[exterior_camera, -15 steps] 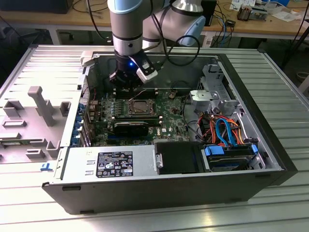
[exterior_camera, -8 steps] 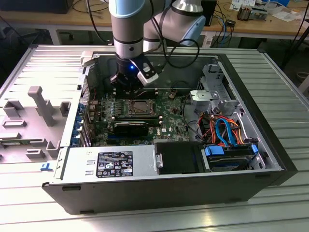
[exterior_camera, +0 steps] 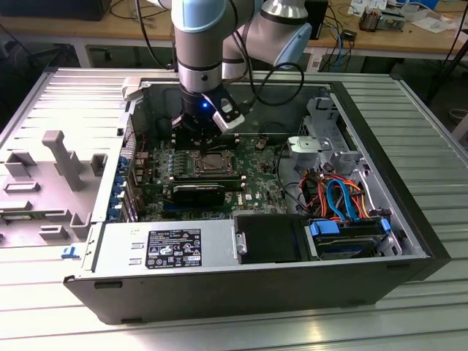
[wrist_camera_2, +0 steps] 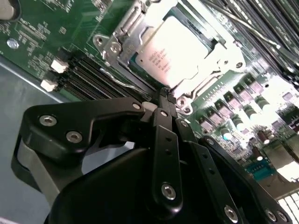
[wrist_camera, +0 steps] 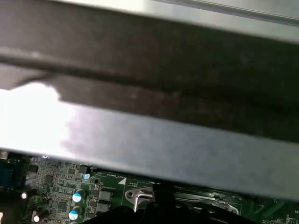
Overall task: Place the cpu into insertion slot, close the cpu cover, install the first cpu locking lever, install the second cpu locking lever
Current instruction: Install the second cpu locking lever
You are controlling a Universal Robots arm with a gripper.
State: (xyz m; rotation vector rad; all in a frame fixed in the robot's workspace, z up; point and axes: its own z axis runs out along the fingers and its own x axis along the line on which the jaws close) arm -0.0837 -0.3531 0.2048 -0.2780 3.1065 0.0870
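Note:
The cpu point(wrist_camera_2: 180, 51) lies flat in the insertion slot point(wrist_camera_2: 219, 77), its silver top bright under the light. The cpu cover point(wrist_camera_2: 128, 35) is a silver frame lying down around the chip. A thin metal locking lever point(wrist_camera_2: 135, 84) runs along the socket's edge beside the memory slots. My gripper point(wrist_camera_2: 166, 99) is shut, its black fingertips pressed together right at the socket's corner where that lever ends; whether they touch it I cannot tell. In the exterior view the gripper point(exterior_camera: 199, 139) hangs just behind the socket point(exterior_camera: 212, 162) inside the open computer case.
Long black memory slots point(wrist_camera_2: 88, 81) run beside the socket. A long black card point(exterior_camera: 199, 193) sits in front of it. The power supply point(exterior_camera: 168, 248) and drive bay with coloured cables point(exterior_camera: 340, 197) fill the case's front and right. The grey case wall point(wrist_camera: 149, 140) stands close by.

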